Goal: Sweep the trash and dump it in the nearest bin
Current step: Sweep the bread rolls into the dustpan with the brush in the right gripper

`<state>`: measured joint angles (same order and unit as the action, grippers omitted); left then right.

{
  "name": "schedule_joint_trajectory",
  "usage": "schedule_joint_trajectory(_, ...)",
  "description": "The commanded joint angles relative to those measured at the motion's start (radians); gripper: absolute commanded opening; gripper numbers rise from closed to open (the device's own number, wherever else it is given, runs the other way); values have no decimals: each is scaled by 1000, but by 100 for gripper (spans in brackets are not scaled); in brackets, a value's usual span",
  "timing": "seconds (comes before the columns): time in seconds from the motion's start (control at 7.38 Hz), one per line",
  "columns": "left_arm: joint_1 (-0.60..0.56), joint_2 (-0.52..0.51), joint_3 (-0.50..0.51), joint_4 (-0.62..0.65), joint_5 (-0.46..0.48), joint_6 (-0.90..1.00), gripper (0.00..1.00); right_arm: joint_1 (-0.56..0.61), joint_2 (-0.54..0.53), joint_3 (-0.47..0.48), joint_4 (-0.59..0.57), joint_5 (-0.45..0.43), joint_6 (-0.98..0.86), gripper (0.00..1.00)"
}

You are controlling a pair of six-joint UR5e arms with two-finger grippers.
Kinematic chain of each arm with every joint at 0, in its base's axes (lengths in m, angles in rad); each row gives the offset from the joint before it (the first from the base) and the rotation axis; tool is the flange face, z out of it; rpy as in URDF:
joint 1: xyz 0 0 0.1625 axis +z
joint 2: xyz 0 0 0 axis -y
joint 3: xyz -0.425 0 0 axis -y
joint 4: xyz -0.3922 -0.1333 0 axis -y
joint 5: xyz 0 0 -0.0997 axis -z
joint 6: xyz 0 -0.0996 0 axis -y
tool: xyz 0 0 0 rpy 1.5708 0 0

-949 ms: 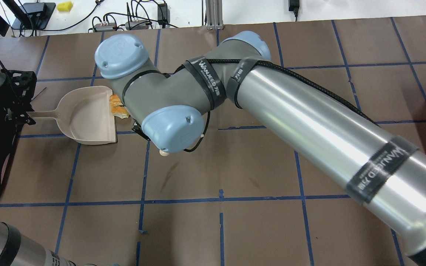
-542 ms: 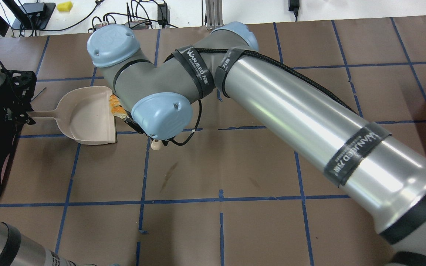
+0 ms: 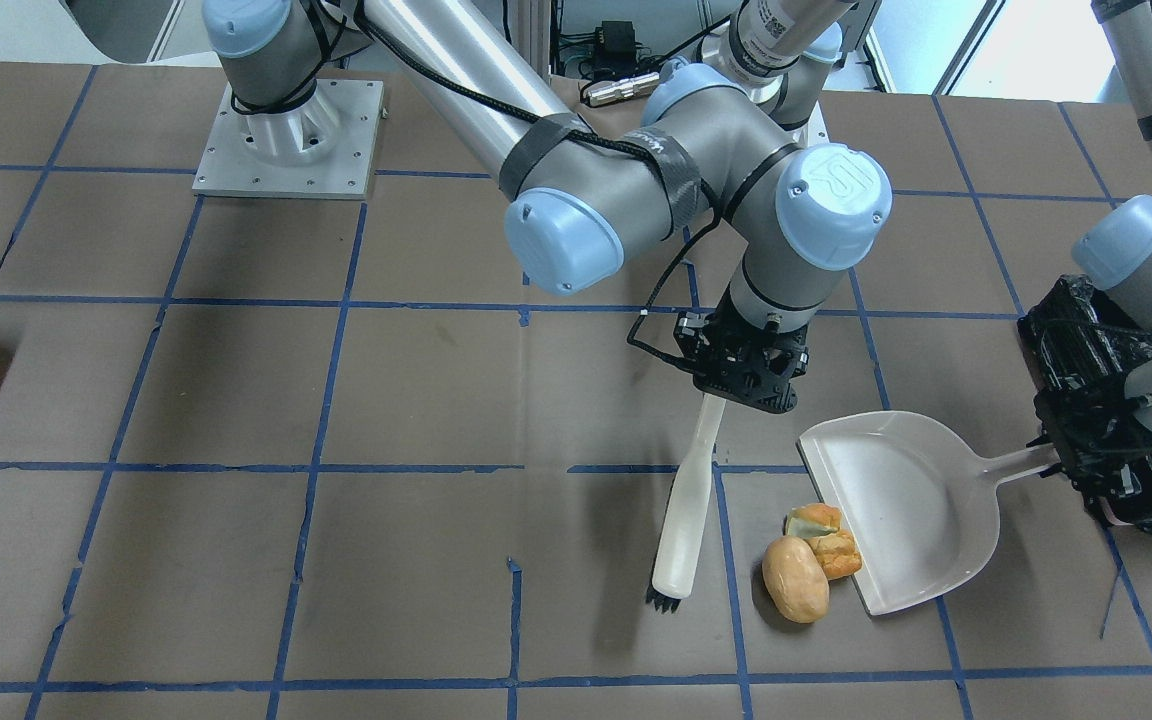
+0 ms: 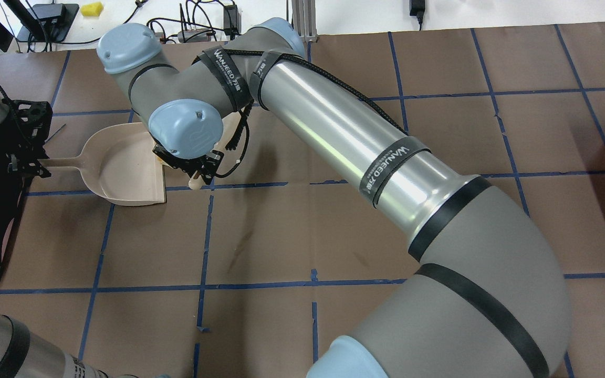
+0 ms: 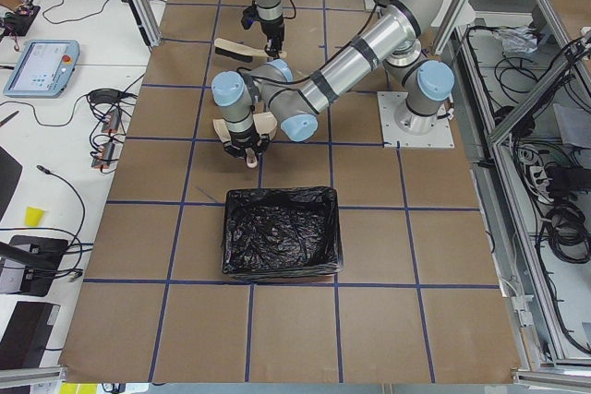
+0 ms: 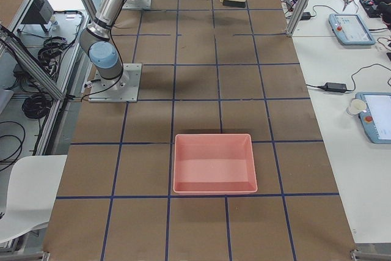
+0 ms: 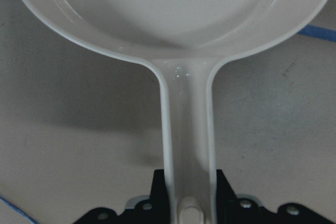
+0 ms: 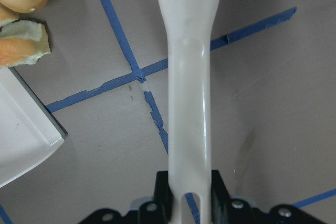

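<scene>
With my right gripper [image 3: 741,378] clamped on the brush [image 3: 686,510] and my left gripper [image 3: 1064,462] gripping the handle of the dustpan [image 3: 911,500], I fear a skewed stroke rolls the trash [image 3: 804,562], which lies at the pan's lip, past its far corner.

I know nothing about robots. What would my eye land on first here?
Probably the right gripper, out over the robot's left half of the table, holding a white brush slanted downward. Beside its bristles, three lumps of trash sit at the open edge of a pale dustpan, whose handle the left gripper holds. The black-lined bin stands right by that gripper.
</scene>
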<state>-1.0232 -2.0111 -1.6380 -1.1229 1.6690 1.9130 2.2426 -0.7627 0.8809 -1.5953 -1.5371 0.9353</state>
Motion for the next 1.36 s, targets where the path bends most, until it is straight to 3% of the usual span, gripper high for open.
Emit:
schedule_joint_trajectory(0.0,0,2,0,0,0,-5,1,0,85,-92,91,-9,-108,0)
schedule_joint_trajectory(0.41,0,2,1,0,0,-8,1,6,172,-167,104,11,-162,0)
schedule_joint_trajectory(0.68,0,5,1,0,0,-5,1,49,175,-172,106,11,-367,0)
schedule_joint_trajectory(0.81,0,5,1,0,0,-8,1,87,177,-172,106,21,-384,0)
schedule_joint_trajectory(1.22,2,8,1,0,0,-5,1,117,163,-184,10,46,-500,0)
